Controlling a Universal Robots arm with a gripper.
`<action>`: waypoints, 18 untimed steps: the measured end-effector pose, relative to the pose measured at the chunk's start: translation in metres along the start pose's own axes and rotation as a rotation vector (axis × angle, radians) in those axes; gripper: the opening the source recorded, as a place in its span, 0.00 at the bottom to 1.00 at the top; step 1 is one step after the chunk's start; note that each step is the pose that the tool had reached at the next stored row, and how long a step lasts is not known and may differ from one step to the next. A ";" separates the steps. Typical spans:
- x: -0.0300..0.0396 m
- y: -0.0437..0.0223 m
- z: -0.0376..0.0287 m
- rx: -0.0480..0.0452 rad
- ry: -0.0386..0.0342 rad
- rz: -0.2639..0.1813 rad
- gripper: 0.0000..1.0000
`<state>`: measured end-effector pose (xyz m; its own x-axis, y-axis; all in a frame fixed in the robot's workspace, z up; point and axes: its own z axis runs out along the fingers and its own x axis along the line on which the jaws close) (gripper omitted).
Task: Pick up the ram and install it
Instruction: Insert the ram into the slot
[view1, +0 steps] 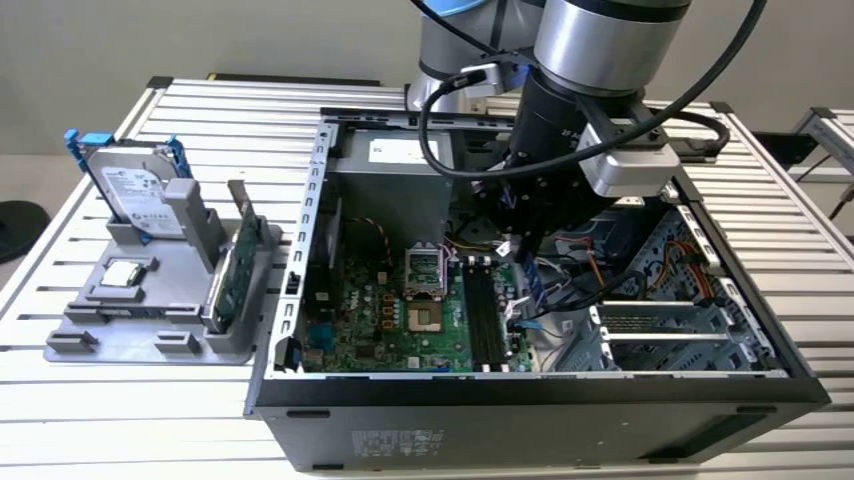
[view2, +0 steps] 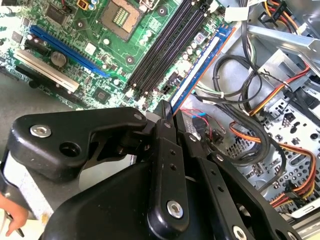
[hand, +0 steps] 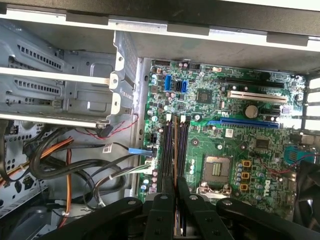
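Observation:
My gripper (view1: 514, 240) is down inside the open computer case (view1: 320, 200), over the motherboard (view1: 387, 310). In both wrist views its black fingers (hand: 161, 205) are closed on the ram (hand: 175, 160), which I see edge-on as a thin strip running away from the fingertips. In the second wrist view the ram (view2: 200, 67) shows a blue and pale edge beside the black memory slots (view2: 162, 47). It lies parallel to the memory slots (hand: 167, 150), roughly above them. Whether it touches a slot I cannot tell.
Bundled cables (view1: 574, 275) and a metal drive cage (view1: 667, 330) crowd the exterior view's right side of the case. A grey holder (view1: 120, 320) outside the case on the left carries a silver hard drive with blue rails (view1: 134, 190) and an upright green card (view1: 238, 270). The processor socket (hand: 217, 167) lies beside the slots.

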<state>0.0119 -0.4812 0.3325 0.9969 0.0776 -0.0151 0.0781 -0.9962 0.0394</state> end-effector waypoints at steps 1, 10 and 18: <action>0.0000 0.0000 0.0003 -0.0003 0.0000 0.000 0.00; 0.0002 -0.0002 0.0031 -0.0028 -0.0003 0.000 0.00; 0.0002 -0.0004 0.0056 -0.0047 -0.0004 0.000 0.00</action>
<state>0.0120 -0.4810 0.3269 0.9969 0.0777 -0.0155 0.0783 -0.9960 0.0441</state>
